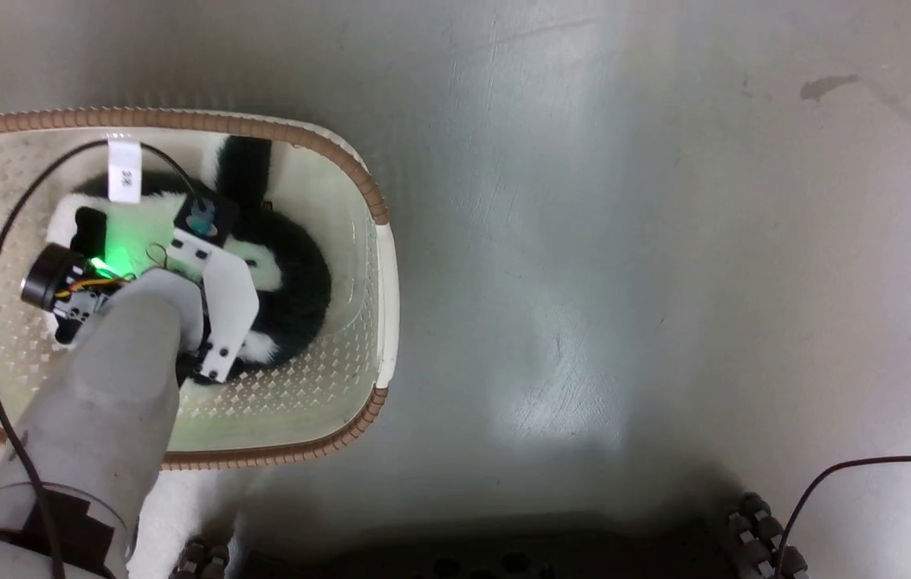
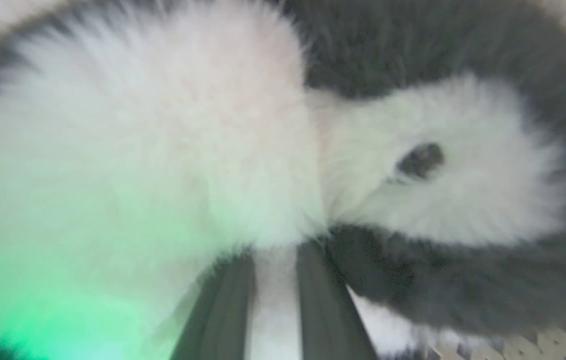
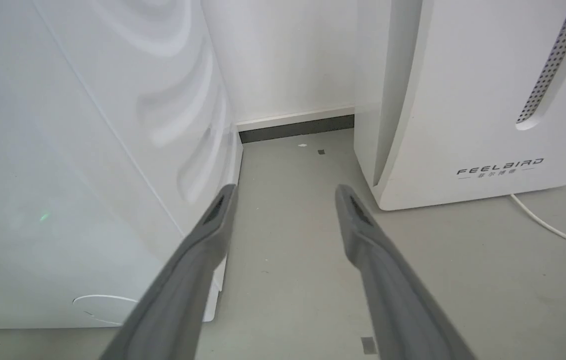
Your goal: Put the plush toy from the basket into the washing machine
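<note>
Down in the basket (image 1: 379, 265), at the left of the grey floor (image 1: 584, 241): the plush toy (image 1: 294, 281), curled on the perforated bottom. Pressed into it from above, the left gripper (image 2: 273, 270), fingers (image 2: 223, 310) drawn narrow with a tuft of white fur between them (apparently pinched, though too blurred to be sure). Off to the right, the right gripper (image 3: 285, 192), spread wide and empty, pointing at the gap between the washing machine (image 3: 88, 175) and the FEELBIRD appliance (image 3: 462, 100).
</note>
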